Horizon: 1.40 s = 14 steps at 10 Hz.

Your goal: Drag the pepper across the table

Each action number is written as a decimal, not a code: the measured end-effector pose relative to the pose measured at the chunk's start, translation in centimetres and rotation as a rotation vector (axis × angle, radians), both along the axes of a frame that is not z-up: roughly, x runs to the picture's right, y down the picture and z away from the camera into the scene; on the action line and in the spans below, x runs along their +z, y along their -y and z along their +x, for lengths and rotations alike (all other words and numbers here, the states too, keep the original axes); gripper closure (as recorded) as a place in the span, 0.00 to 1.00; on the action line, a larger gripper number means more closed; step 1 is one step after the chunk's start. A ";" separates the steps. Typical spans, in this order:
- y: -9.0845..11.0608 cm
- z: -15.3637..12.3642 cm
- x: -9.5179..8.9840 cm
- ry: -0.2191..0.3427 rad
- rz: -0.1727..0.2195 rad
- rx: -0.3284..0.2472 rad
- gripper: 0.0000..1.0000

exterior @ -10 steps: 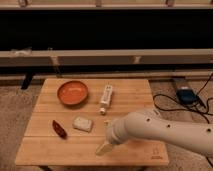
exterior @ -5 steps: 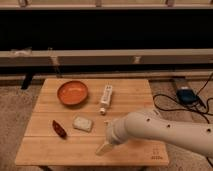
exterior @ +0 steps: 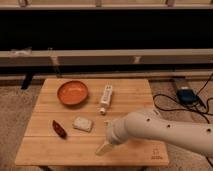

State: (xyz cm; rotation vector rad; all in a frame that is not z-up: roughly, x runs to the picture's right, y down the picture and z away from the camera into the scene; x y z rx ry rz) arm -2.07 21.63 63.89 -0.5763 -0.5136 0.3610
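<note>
**Pepper lies apart from the gripper on the table**

The pepper, small and dark red, lies flat on the light wooden table. It is in front of the orange bowl, toward the near edge and a little toward the bowl's left side as the camera sees it. Nothing touches it.

A pale block like a sponge also lies in front of the bowl, just off the bowl's right side. It is near the pepper but does not touch it. A white bottle-like object lies on its side just to the right of the bowl, pointing from the far edge toward the near one.

The white arm reaches in from the right, well away from the bowl, and bends down toward the tabletop. The gripper sits well above the boards, farther from the bowl than the block and to the bowl's front right, close to the near edge. Its fingers stand wide apart with nothing between them. The gripper is well apart from the pepper, and the block lies roughly between the two.

A small dark logo marks the table corner diagonally farthest from the bowl. A blue device with cables lies on the carpet far to the bowl's right.
</note>
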 end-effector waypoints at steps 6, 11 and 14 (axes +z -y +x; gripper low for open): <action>0.0 0.0 0.0 0.000 0.000 0.000 0.20; 0.1 0.0 0.0 -0.010 0.002 -0.010 0.20; 0.7 -2.8 0.8 -0.100 0.006 -0.112 0.20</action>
